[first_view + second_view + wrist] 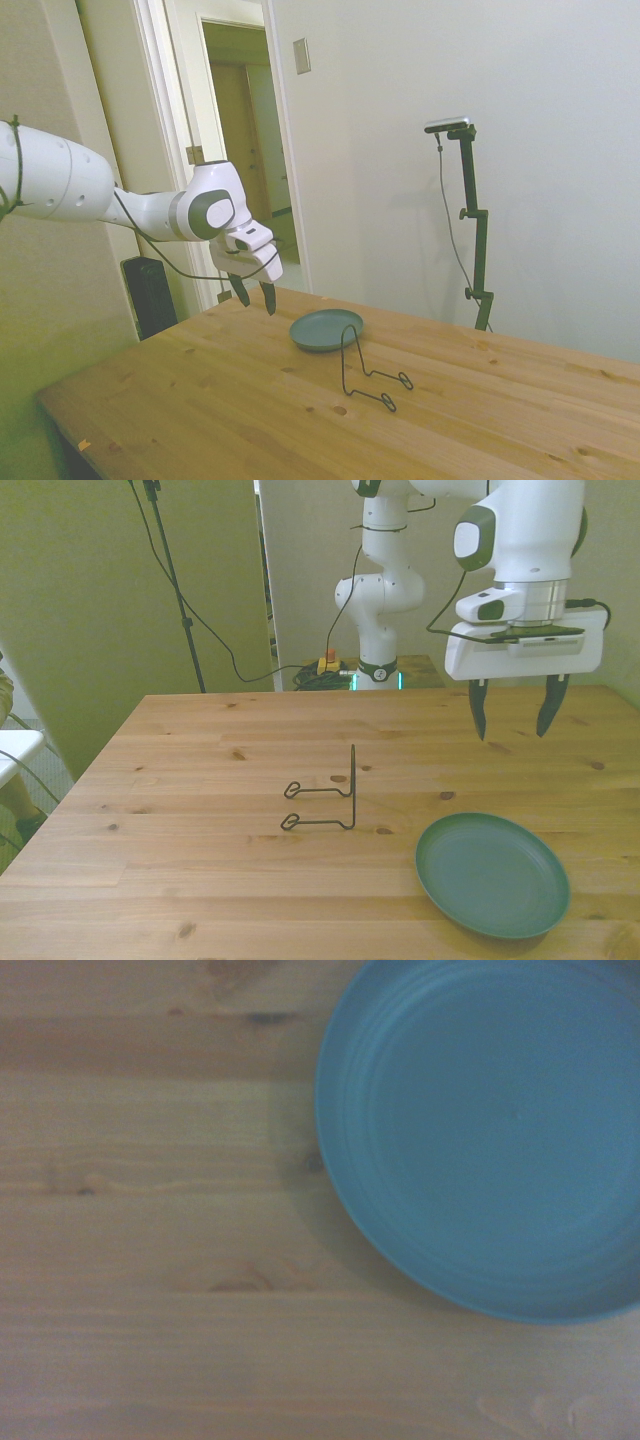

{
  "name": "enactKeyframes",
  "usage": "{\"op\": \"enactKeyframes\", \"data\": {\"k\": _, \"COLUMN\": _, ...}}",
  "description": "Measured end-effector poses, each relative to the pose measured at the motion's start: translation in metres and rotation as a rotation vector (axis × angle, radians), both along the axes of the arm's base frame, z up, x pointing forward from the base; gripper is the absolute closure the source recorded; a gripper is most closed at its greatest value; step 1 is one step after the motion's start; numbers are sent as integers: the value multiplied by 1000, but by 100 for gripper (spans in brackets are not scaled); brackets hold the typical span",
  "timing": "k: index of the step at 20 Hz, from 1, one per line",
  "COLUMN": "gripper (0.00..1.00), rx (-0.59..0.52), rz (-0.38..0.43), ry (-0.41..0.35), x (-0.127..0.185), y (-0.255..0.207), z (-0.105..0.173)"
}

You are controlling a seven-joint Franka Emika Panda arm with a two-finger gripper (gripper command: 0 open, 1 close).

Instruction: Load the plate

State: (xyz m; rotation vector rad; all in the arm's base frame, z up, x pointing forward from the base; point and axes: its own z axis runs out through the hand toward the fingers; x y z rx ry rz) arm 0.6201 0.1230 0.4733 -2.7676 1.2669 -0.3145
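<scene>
On the table (180,780): a thin black wire stand (325,802) rests near the middle, one upright loop and two flat feet ending in small curls.
Obstructions: nothing lies between the gripper (511,718) and the plate (492,874); the stand is off to the front view's left of the plate, apart from it.
Materials: pale knotty wooden planks; the plate is matte teal, round, with a shallow raised rim and faint concentric rings in the wrist view (490,1130).
Plate position: flat on the wood near the table's edge in the front view, empty.
Gripper: fingers spread apart, holding nothing, hanging above the table, behind the plate toward the robot's base, clear of it (326,329).
</scene>
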Motion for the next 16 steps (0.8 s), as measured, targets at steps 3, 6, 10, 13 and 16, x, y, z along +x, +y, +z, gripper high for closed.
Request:
{"op": "enactKeyframes", "data": {"k": 3, "gripper": 0, "rx": -31, "rz": -22, "ry": -4, "x": 15, "y": 21, "z": -7}}
{"op": "enactKeyframes", "data": {"k": 6, "gripper": 0, "rx": -55, "rz": -36, "ry": 3, "x": 30, "y": 36, "z": -17}}
{"op": "enactKeyframes", "data": {"k": 10, "gripper": 0, "rx": -84, "rz": -55, "ry": -1, "x": 53, "y": 45, "z": -32}}
{"op": "enactKeyframes", "data": {"k": 13, "gripper": 0, "rx": -93, "rz": -56, "ry": -6, "x": 66, "y": 50, "z": -43}}
{"op": "enactKeyframes", "data": {"k": 16, "gripper": 0, "rx": -109, "rz": -61, "ry": -7, "x": 76, "y": 51, "z": -53}}
